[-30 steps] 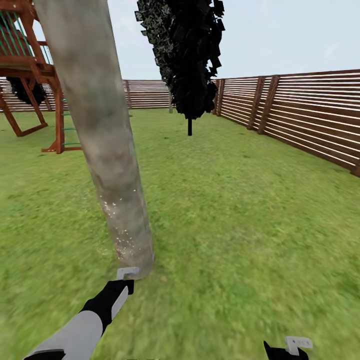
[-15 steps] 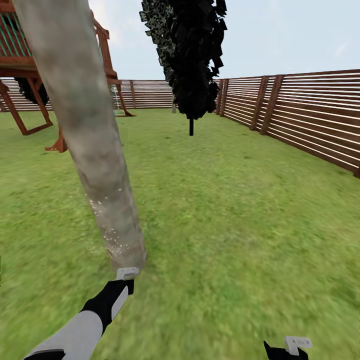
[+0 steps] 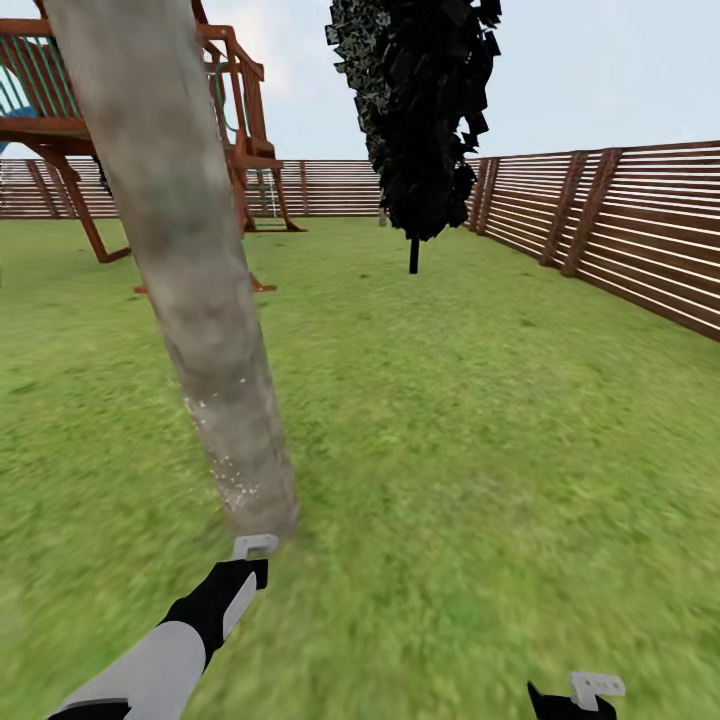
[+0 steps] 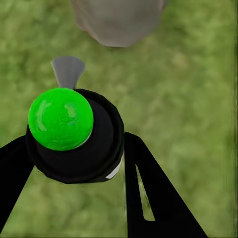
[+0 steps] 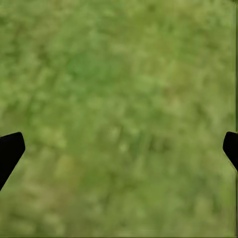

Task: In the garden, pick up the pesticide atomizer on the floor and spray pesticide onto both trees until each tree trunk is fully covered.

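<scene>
1. The thick, mottled grey-brown tree trunk [image 3: 190,270] rises bare and straight from the blurred green lawn [image 3: 480,420], leaning across the head view; fine white pesticide specks [image 3: 232,470] dot its lower bark
2. Behind stand a red-brown wooden play frame [image 3: 235,120], a brown horizontal-slat fence [image 3: 620,230] and a second tree with ragged dark foliage [image 3: 420,110]
3. The left gripper [image 4: 74,163] is clamped on the round black pesticide atomizer with a glossy green cap [image 4: 74,136]; its grey nozzle points at the trunk base just ahead
4. The right gripper [image 5: 119,144] hangs over bare grass, black fingertips spread wide apart
</scene>
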Tool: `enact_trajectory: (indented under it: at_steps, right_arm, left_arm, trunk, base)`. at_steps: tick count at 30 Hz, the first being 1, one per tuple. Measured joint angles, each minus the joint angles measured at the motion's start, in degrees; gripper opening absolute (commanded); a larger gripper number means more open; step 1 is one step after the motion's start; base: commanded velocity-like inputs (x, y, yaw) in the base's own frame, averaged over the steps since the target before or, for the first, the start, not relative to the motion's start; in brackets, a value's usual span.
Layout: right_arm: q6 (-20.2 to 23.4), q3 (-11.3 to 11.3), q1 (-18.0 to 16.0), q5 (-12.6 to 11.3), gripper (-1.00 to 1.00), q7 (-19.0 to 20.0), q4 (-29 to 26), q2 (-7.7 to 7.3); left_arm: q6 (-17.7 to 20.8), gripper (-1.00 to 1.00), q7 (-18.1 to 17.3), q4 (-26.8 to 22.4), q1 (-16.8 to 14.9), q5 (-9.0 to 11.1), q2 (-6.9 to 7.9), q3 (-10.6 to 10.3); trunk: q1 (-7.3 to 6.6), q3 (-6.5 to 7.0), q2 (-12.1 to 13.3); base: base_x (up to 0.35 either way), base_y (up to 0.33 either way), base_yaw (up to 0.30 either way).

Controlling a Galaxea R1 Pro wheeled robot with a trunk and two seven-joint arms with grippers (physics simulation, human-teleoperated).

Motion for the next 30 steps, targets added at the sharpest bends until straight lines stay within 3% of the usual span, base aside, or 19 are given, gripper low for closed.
enact_trajectory:
  at_steps: [9, 30]
  right_arm:
    - [0.00, 0.00, 0.00, 0.00, 1.00, -0.02, 0.00, 0.01]
    - [0.00, 0.03, 0.00, 0.00, 1.00, -0.02, 0.06, 0.03]
  left_arm:
    - [0.00, -1.00, 0.00, 0.00, 0.01, -0.05, 0.00, 0.00]
    - [0.00, -1.00, 0.00, 0.00, 0.00, -0.03, 0.00, 0.00]
  trunk:
    - [0.00, 0.00, 0.00]
    - [0.00, 0.00, 0.00]
  base:
    - [0.182, -0.238, 0.035]
    - [0.162, -0.238, 0.271]
